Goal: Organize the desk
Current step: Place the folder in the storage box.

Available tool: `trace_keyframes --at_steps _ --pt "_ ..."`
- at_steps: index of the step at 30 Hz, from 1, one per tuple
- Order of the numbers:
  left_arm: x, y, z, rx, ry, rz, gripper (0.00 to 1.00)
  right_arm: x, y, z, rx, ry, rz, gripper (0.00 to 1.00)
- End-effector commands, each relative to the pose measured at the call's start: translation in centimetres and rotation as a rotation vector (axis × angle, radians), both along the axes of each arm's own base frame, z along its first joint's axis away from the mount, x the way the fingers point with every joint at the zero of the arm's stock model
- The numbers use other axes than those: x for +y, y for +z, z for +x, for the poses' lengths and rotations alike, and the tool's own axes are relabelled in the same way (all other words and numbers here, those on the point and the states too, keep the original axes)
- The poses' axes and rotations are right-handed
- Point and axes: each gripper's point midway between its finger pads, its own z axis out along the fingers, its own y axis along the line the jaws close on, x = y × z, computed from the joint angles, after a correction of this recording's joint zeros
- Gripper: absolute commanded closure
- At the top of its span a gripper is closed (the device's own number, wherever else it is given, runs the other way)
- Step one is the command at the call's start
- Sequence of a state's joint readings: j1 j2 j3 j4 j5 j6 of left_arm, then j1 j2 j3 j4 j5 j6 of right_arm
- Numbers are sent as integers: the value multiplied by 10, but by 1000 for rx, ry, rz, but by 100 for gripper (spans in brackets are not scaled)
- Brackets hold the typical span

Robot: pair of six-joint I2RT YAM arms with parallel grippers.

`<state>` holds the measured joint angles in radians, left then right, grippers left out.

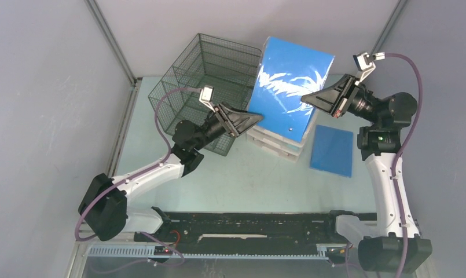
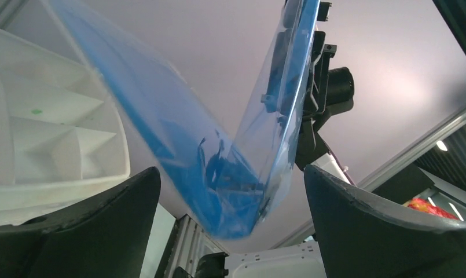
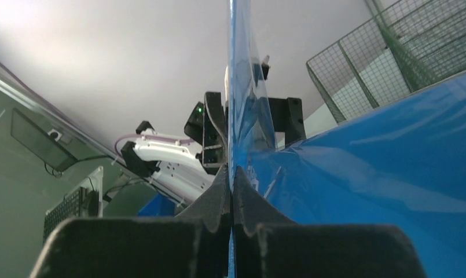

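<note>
white drawer unit (image 1: 275, 145) sits on the desk (image 1: 248, 174). glossy blue folder (image 1: 288, 87) is tilted up over the unit, hiding its top. right gripper (image 1: 307, 99) meets the folder's right edge; left gripper (image 1: 256, 117) is at its lower-left corner. wire-mesh organizer (image 1: 210, 75) stands left of the unit, flat blue sheet (image 1: 333, 150) just right of it.

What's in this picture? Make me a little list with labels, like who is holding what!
right gripper: shut on the edge of the blue folder
blue folder: lifted and tilted above the white drawers
left gripper: open, by the folder's lower edge
wire basket: at the back, left of the drawers
second folder: flat on the desk, right of the drawers
</note>
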<state>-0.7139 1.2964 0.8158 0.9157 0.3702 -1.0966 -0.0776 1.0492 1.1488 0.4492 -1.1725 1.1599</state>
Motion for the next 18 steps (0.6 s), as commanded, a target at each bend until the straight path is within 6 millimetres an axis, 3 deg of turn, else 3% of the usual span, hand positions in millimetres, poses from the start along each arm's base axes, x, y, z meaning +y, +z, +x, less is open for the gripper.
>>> trace_keyframes --at_steps 1,11,13,16,18 --pt "5 42 -16 -98 -75 -86 0 11 -16 -11 -10 52 -66 100" --pt "15 52 -32 -172 -130 -105 3 16 -44 -22 -18 76 -150 100" --pt "17 54 -34 -184 -132 -107 7 16 -48 -21 -17 72 -145 100" --pt "19 55 -36 -197 -137 -106 20 16 -50 -21 -20 65 -149 100" --pt "20 54 -37 -200 -140 -102 22 15 -50 -21 -23 63 -150 100"
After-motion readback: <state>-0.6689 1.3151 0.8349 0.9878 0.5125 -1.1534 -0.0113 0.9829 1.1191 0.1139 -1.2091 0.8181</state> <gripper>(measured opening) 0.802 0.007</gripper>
